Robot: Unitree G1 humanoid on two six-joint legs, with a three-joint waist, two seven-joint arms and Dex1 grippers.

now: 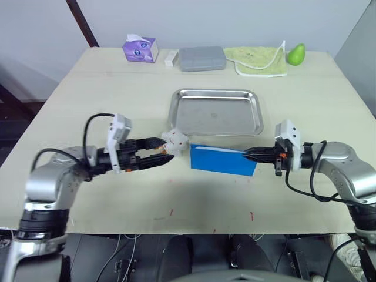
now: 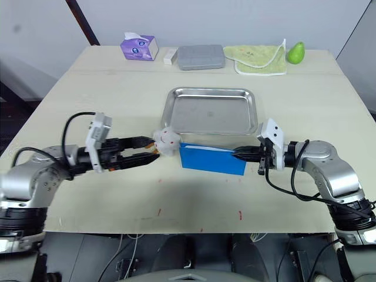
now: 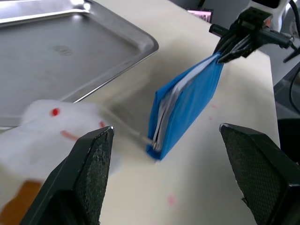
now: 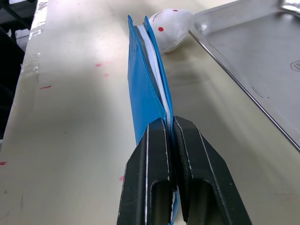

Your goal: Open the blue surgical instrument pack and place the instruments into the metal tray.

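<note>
The blue surgical instrument pack [image 1: 223, 160] stands tilted up on a long edge just in front of the metal tray [image 1: 215, 91]. Pale lining layers show at the pack's left end [image 3: 161, 119]. My right gripper [image 1: 247, 154] is shut on the pack's right end, its fingers [image 4: 154, 178] pressed together over the blue edge. My left gripper [image 1: 160, 151] is open a short way left of the pack's other end, and nothing sits between its fingers [image 3: 89, 178]. The tray holds nothing. The instruments are hidden.
A white soft lump with red dots [image 1: 176, 140] lies beside the left gripper, at the tray's front left corner. Along the far edge are a purple tissue box [image 1: 140, 49], a grey case [image 1: 201, 59], a yellow-green cloth [image 1: 260, 60] and a green pear [image 1: 295, 54].
</note>
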